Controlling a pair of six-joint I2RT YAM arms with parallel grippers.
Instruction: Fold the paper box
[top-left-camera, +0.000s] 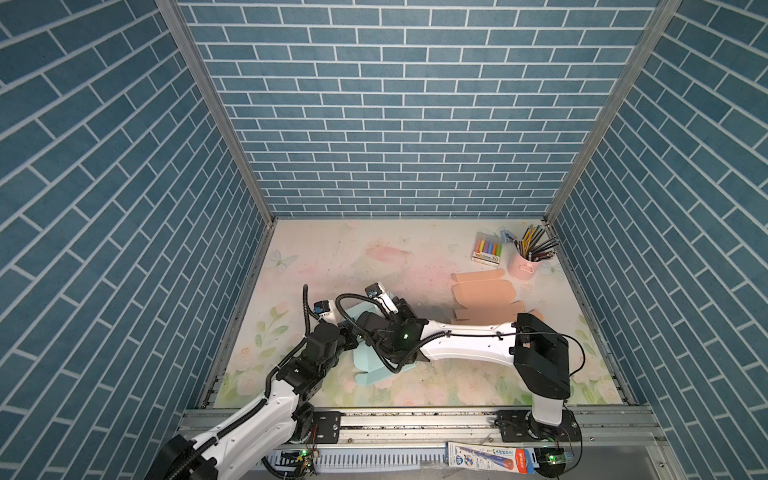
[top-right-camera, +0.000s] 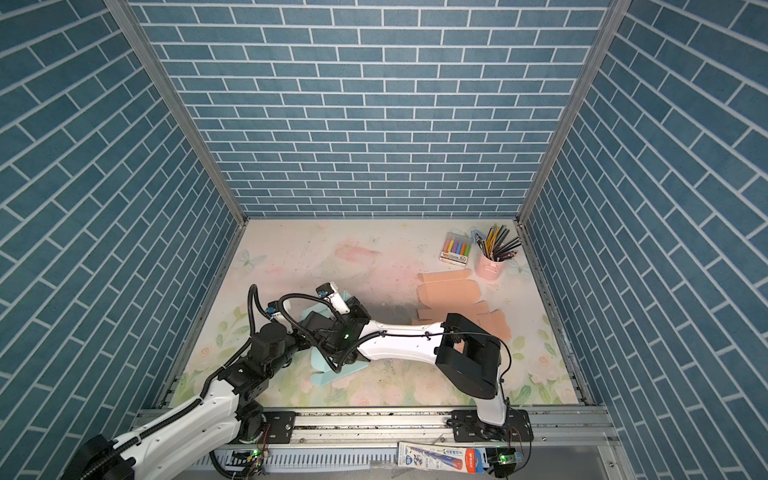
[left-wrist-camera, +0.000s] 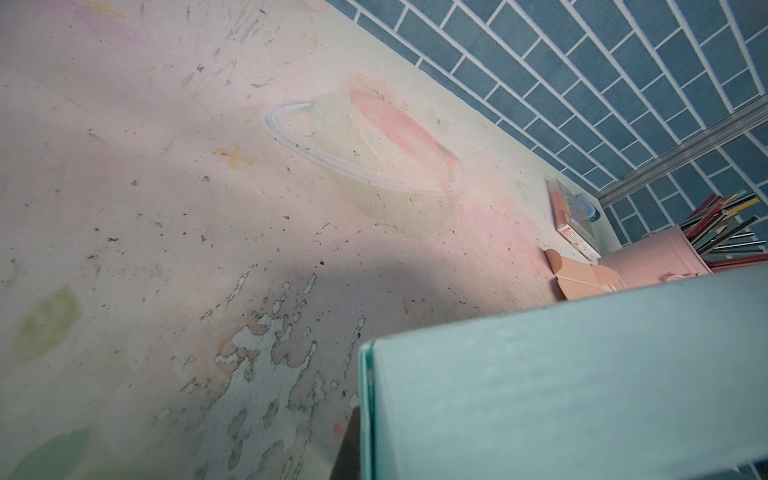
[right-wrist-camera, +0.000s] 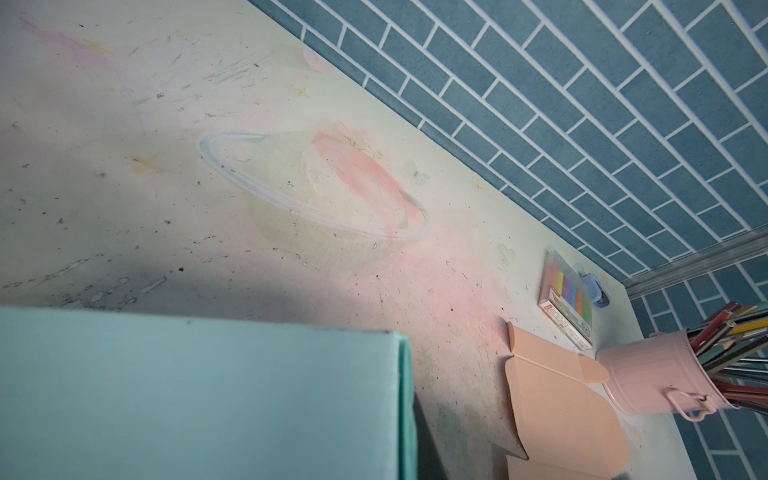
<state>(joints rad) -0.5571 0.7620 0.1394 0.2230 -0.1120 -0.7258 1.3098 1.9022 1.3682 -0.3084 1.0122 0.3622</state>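
The left hand and right hand pinched thin panels of the light, easily creased paper box; edges beside folds seemed the safest holds.

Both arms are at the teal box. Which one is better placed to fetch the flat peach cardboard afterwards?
Right, probably. The peach cardboard lies just beyond the right arm, on the side of its base. The left arm would have to cross the teal box and the right arm.
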